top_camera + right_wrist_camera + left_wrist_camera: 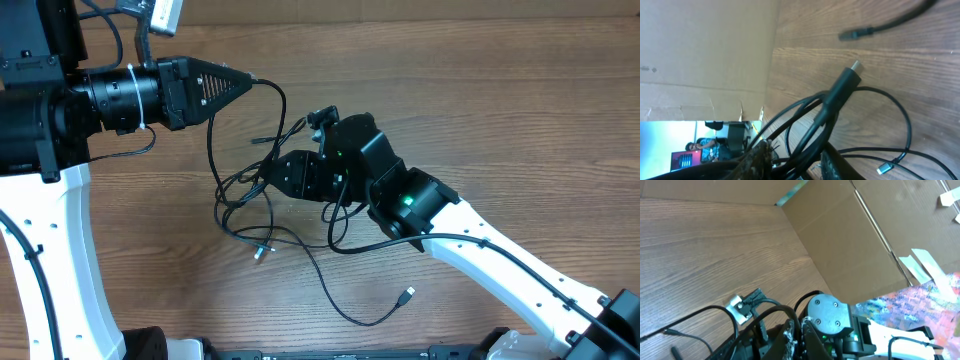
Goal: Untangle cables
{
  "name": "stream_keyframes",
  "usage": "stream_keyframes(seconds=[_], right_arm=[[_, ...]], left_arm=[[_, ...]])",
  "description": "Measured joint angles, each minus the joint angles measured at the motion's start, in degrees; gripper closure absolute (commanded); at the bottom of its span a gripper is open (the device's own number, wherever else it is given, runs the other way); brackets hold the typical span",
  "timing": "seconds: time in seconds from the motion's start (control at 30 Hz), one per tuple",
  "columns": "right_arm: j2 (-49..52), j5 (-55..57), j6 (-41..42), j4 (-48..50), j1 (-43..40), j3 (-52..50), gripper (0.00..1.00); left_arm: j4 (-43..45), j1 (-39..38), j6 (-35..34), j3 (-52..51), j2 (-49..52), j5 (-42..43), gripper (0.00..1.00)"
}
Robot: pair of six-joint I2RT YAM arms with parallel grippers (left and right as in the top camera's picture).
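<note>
Cables [245, 195] hang in a loose knot above the table [480, 100], between the two arms. One strand arcs from the knot to the left gripper [248, 80], whose jaws are closed on it at the very tip. The right gripper [268, 172] has its nose in the knot itself. In the right wrist view its jaws stand narrow with several strands running between them, though whether they pinch yet cannot be told. The knot lies toward the robot's bases from the left claw and directly at the right claw, which is clearly the nearer. The held strand's long axis runs roughly claw to claw, so drawing the arms apart along it looks the likely move. A silvery plug [262, 250] trails free on the near side.
</note>
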Motion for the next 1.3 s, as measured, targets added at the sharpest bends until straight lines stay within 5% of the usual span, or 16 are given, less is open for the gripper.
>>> stream_keyframes(seconds=[0.1, 0.43, 0.57, 1.0, 1.07, 1.13, 1.3], right_arm=[[0.0, 0.0, -0.1, 0.2, 0.2, 0.0, 0.59], [0.0, 0.8, 1.4, 0.7, 0.7, 0.0, 0.58], [0.0, 1.7, 3.1, 2.6, 1.9, 0.0, 0.48], [0.0, 9.4, 10.6, 5.4, 5.4, 0.0, 0.59], [0.0, 10.0, 11.3, 6.1, 5.7, 0.0, 0.69], [0.0, 10.4, 11.8, 7.0, 6.1, 0.0, 0.94], [0.0, 11.1, 13.1, 7.6, 6.4, 0.0, 0.96]], left_arm=[[0.0, 0.0, -0.6, 0.0, 0.0, 0.0, 0.96], [0.1, 0.0, -0.8, 0.0, 0.0, 0.0, 0.96], [0.1, 0.0, -0.8, 0.0, 0.0, 0.1, 0.96], [-1.6, 0.0, -0.8, 0.1, 0.0, 0.2, 0.96], [-1.8, 0.0, -0.8, 0.1, 0.0, 0.2, 0.96], [-2.0, 0.0, -0.8, 0.1, 0.0, 0.2, 0.96], [-2.6, 0.0, -0.8, 0.1, 0.0, 0.2, 0.96]])
